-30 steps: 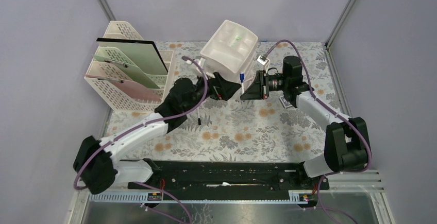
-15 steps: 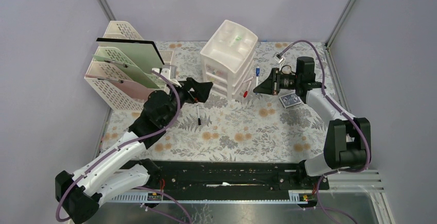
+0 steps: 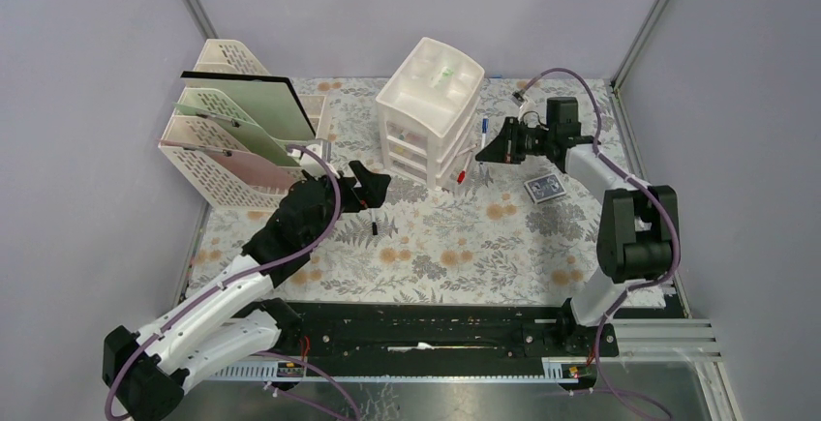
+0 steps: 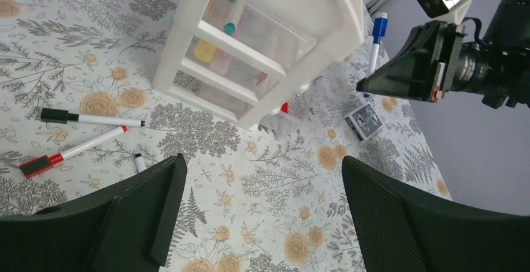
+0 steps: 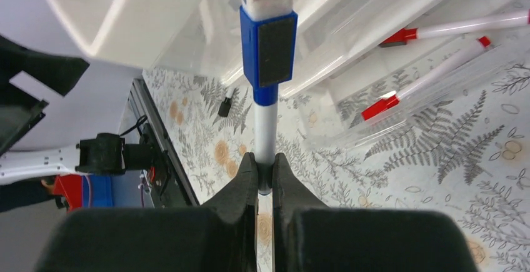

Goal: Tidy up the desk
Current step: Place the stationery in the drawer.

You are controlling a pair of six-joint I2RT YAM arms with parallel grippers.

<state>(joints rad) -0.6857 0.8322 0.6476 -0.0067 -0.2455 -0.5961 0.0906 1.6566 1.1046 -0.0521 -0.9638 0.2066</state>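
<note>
Where your right gripper [image 5: 264,166] hangs: just beside the white plastic drawer unit [image 3: 431,102], clenched on the barrel of a blue-capped white marker [image 5: 267,65], cap outward, I judge for posting into a drawer.
Left gripper [image 4: 262,162]: released, jaws wide, empty; poised high facing the unit's front, likely to work a drawer for you.
Desk [image 3: 436,247]: pale cloth-covered tabletop with fern and flower print, beneath both arms.
Loose markers: a black-capped white marker [image 4: 90,119] and a red-capped white marker [image 4: 72,153] lie on the cloth beside the unit, awaiting filing.
Lowest drawer [image 4: 275,124]: appears ajar; clear plastic makes this uncertain.

Overhead camera surveys the fern-printed cloth desk [image 3: 436,247]; both close wrist cameras face the white plastic drawer unit [image 4: 262,40].
</note>
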